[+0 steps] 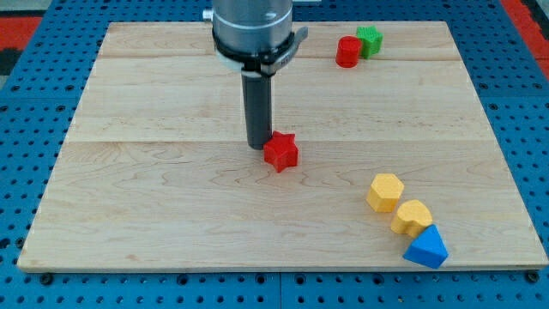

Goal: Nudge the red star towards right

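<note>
Arm's upper part was cut off by the view's top; only the grey metal collar [256,30] and the straight dark rod below it showed. No pincer on this rig, so none could be judged apart or together. My tip [258,148] stood on the pale wooden bench [154,206], at the upper-left edge of the small red star block [280,151], touching it or very nearly so; the contact line itself was too fine to make out. The star sat near the middle of the bench, slightly toward the view's right of the rod.

Toward the view's top right, a red cylinder block [348,51] was pressed against a green block [370,40] whose shape was partly hidden behind the cylinder and hard to tell. Both lay close to the bench's far edge.

At the view's lower right, a yellow hexagonal block [385,191], a second yellow block [412,216] of rounded, unclear shape, and a blue triangular block [426,249] ran in a diagonal chain, each touching the next. The blue one sat near the bench's bottom edge.

To the star's right, bare wood ran out to the bench's right edge; the chain lay below that line, the red and green pair well above it. Blue pegboard [26,103] surrounded the bench
</note>
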Available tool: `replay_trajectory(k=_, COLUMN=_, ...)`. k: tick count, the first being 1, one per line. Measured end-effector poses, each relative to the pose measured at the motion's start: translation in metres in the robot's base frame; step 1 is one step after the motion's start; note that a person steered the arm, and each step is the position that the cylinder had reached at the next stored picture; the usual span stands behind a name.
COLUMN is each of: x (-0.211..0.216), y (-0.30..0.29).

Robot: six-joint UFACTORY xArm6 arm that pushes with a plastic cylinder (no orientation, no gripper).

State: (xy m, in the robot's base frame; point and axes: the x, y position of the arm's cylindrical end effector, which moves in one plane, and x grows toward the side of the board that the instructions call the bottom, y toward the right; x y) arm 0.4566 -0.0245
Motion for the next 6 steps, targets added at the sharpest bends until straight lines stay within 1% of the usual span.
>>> replay_trajectory(k=1, x=-0.002, y=0.011)
replay_trajectory(k=2, x=-0.002, y=0.067)
replay_trajectory(k=3, x=-0.017, y=0.044)
replay_trajectory(k=4, x=0.001, y=-0.009)
replay_trajectory(k=5, x=0.027, y=0.006)
replay_trajectory(k=6, x=0.021, y=0.041)
